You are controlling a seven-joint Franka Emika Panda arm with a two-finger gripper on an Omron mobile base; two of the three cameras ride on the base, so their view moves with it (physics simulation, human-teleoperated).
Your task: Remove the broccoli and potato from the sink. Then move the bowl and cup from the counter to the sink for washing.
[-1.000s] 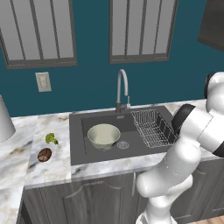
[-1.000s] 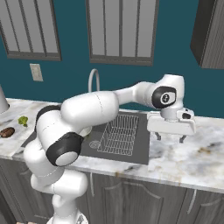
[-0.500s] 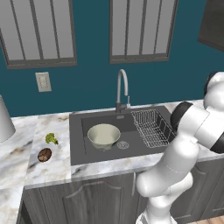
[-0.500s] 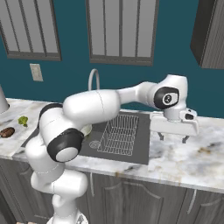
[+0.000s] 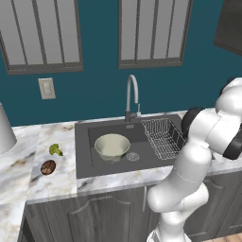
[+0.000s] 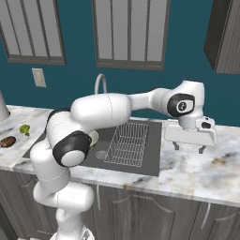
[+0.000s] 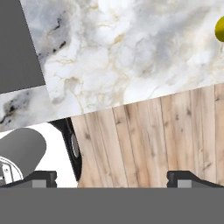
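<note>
The cream bowl [image 5: 112, 145] sits inside the dark grey sink [image 5: 90, 160], left of the drain. On the marble counter [image 5: 56, 182] left of the sink lie the yellow-green broccoli [image 5: 56, 149] [image 6: 24, 129] and the brown potato [image 5: 47, 167] [image 6: 7, 141]. My gripper [image 6: 189, 147] hangs open and empty above the counter right of the sink. In the hand view the fingertips [image 7: 43, 177] stand far apart, and a sliver of the yellow cup [image 7: 220, 29] shows on the marble at the right edge.
A wire rack [image 5: 163, 137] fills the sink's right part, beside the curved chrome faucet [image 5: 132, 97]. The counter's front edge and wooden floor [image 7: 153, 135] lie below the hand. A wall outlet [image 5: 46, 88] is at the left.
The gripper has shifted a little to the right and lower over the counter right of the sink, still open. Bowl, broccoli and potato have not moved.
</note>
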